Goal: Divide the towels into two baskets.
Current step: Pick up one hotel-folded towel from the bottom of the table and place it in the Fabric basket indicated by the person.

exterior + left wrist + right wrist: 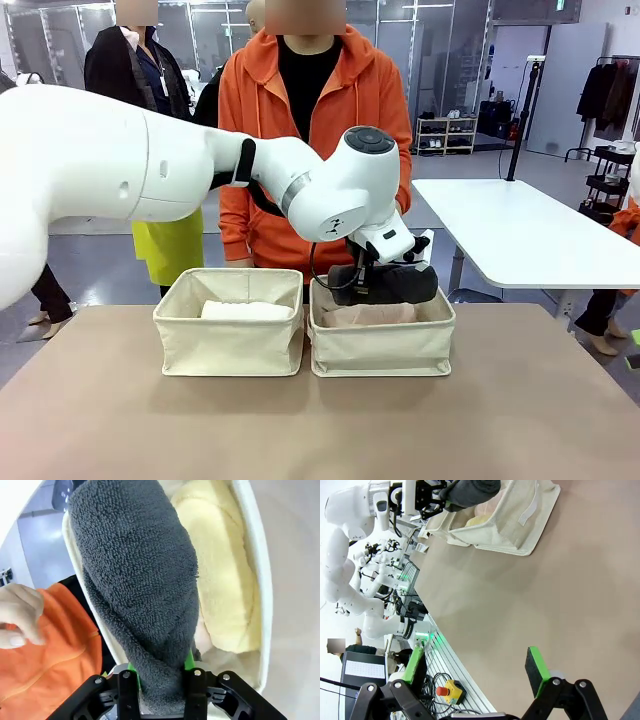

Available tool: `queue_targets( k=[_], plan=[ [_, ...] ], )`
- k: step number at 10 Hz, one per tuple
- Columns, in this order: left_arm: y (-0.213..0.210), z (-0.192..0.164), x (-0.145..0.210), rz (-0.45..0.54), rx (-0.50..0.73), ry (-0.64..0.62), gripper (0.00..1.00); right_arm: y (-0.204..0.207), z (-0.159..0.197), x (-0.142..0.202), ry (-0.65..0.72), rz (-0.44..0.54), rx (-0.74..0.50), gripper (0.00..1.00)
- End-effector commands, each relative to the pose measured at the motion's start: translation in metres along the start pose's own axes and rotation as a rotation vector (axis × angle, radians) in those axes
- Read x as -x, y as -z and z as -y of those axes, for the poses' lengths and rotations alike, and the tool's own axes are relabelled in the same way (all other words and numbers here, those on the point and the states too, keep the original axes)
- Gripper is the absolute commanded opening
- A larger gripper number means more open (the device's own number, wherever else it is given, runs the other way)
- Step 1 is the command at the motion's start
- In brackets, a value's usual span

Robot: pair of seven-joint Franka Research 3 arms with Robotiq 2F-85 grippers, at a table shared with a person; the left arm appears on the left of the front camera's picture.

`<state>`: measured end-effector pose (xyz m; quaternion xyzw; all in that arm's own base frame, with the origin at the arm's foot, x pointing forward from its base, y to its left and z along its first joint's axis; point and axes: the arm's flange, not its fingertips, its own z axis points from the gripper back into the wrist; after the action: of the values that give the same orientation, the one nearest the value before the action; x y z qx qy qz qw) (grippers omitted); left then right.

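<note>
Pinching dark grey towel (140, 580) in left fingers (189, 661) over right basket (380, 350), right fingers (536, 670) spread, no writing readable

Left gripper (161, 682) is clamping the dark grey rolled terry towel (137, 575) over the cream canvas basket (260, 605), pale yellow towel (220, 575) lying inside.
</note>
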<state>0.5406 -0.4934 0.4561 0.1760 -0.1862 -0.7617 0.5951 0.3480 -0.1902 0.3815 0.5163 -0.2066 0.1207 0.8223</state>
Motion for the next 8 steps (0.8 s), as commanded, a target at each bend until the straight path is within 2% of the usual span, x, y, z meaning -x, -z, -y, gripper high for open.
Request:
queue_targets(
  k=[1, 3, 4, 7, 8],
  plan=[
    [0.002, -0.012, 0.004, 0.048, 0.016, -0.029, 0.36, -0.001, -0.004, 0.002, 0.006, 0.005, 0.009, 1.00],
    [0.015, -0.016, 0.007, 0.048, 0.037, -0.054, 0.36, -0.001, -0.004, 0.002, 0.006, 0.005, 0.009, 1.00],
    [0.019, -0.017, 0.008, 0.050, 0.047, -0.064, 0.43, -0.001, -0.004, 0.002, 0.006, 0.005, 0.009, 1.00],
    [0.020, -0.015, 0.008, 0.048, 0.058, -0.053, 0.76, -0.001, -0.004, 0.002, 0.006, 0.005, 0.009, 1.00],
    [0.018, -0.015, 0.007, 0.048, 0.057, -0.051, 0.83, -0.001, -0.004, 0.002, 0.006, 0.005, 0.009, 1.00]
  ],
)
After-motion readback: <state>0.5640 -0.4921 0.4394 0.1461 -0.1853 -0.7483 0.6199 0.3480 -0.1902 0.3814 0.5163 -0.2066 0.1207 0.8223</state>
